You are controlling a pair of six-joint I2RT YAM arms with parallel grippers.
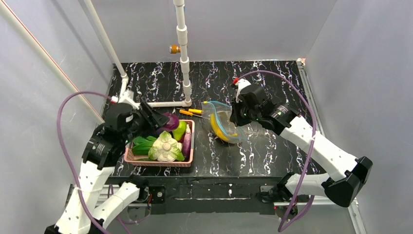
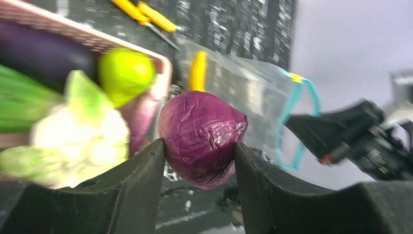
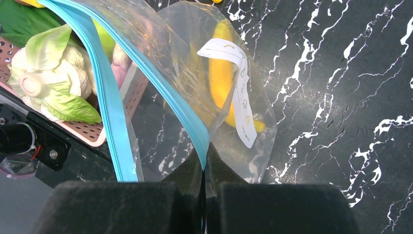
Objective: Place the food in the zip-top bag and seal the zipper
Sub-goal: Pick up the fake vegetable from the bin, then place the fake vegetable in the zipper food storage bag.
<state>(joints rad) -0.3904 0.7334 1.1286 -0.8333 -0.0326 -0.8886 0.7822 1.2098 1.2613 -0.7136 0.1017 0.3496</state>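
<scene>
Purple-red, rounded toy produce piece [image 2: 202, 139]: clamped at its widest part between the two fingers of the left gripper [image 2: 199, 152], jaws half spread around it. The top view places it above the far corner of the pink perforated plastic basket [image 1: 160, 164], near the clear zip-top bag [image 1: 220, 113] but apart from it.

The right gripper [image 3: 204, 168] is pinched fully together on the bag's edge at the teal-blue zipper strip [image 3: 109, 112], lifting the mouth open. The long yellow toy piece [image 3: 221, 78] already lies inside.

Hazards:
- The mouth is held at one point only. A piece pushed against the slack lip could fold the lip inward or pull the film out of the pinch.
- The piece is round and smooth, so an off-centre contact may roll it out of the fingers.

View differences:
- Left wrist: shows the grip contact and the bag mouth ahead.
- Right wrist: shows the pinch on the zipper.
- Top: shows the gap between piece and bag, and the green pear [image 1: 180, 130] and leafy head [image 1: 165, 146] in the basket
</scene>
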